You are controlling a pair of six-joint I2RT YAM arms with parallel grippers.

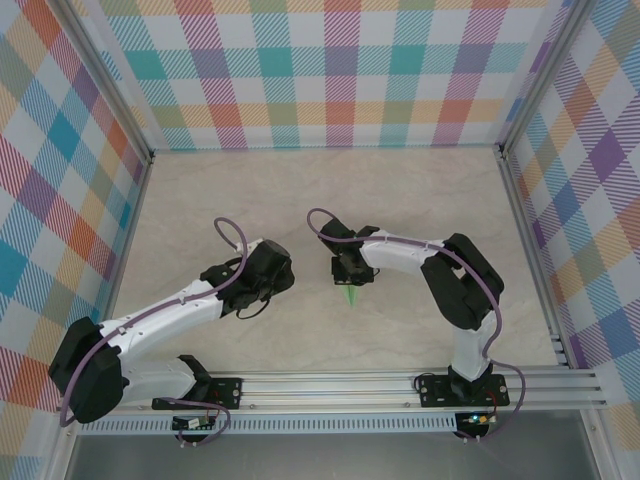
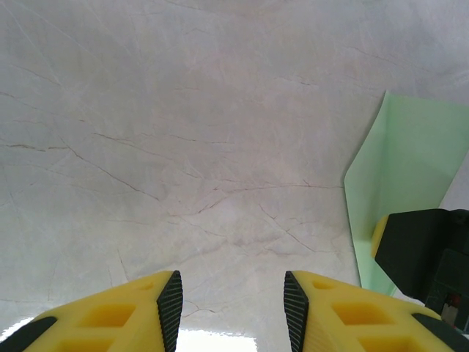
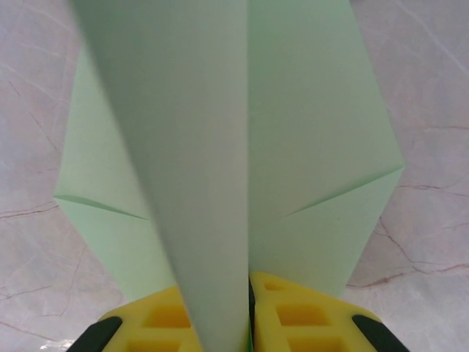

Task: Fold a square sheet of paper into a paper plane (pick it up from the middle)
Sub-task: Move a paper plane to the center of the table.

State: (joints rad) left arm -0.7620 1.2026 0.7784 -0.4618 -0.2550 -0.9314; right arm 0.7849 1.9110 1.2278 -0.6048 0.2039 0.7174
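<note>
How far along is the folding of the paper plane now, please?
Done: the green paper already carries a centre fold and slanted creases on both sides. In hand: the right gripper pinches that centre fold. The left gripper is open and empty over the table. Left: it is not yet a slim dart, so more folding likely remains.

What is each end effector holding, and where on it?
Right end effector pinches the folded paper at its raised centre fold; left end effector holds nothing.

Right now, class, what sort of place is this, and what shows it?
Likely a robot lab cell: left arm and right arm bolted to a metal rail, checked walls boxing in a marble-look table, folded green paper.
</note>
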